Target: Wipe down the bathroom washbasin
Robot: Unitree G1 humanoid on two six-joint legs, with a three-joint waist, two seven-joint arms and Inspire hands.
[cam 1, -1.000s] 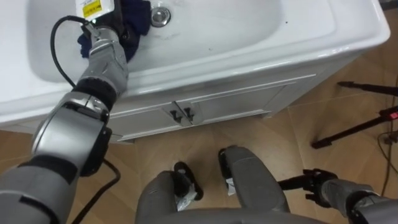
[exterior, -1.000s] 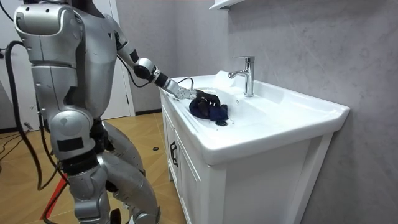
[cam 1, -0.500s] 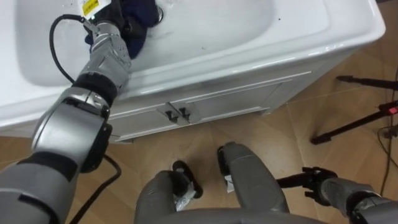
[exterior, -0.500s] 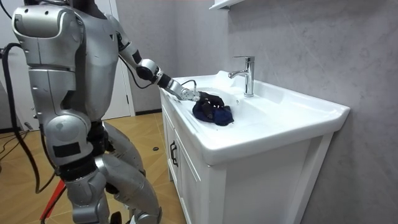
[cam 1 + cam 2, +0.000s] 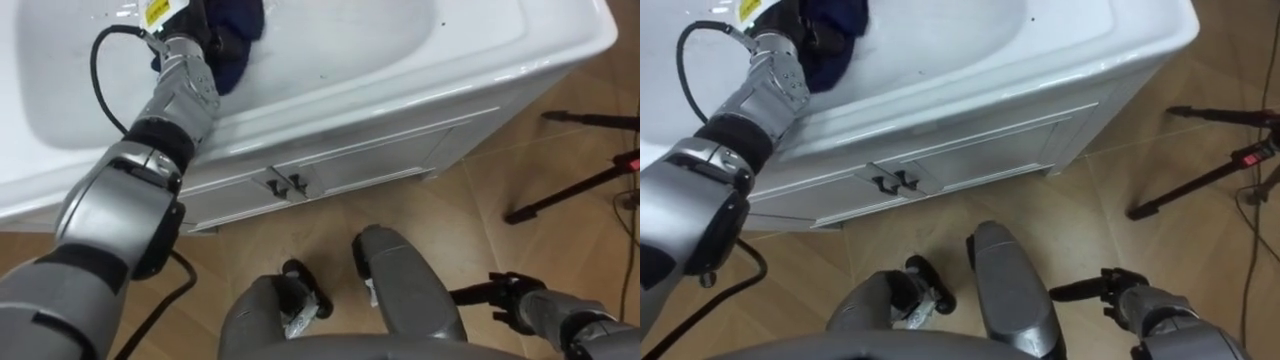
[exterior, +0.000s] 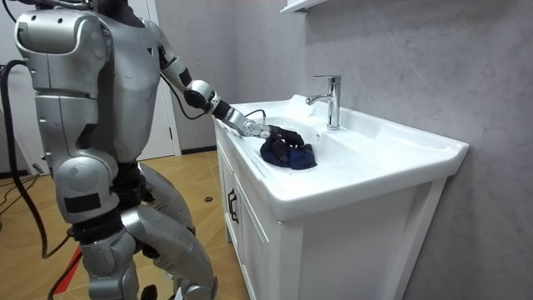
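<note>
left hand (image 5: pixel 186 66) on blue cloth (image 5: pixel 238 24) in basin (image 5: pixel 420 60) — fingers buried, grip cannot tell | right hand (image 5: pixel 516 301) low — fingers loosely straight

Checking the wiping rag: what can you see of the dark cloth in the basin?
The cloth is dark blue, soft fabric, crumpled into a loose wad. It lies on the floor of the white basin, near the tap. The left hand clutches it from above.
</note>
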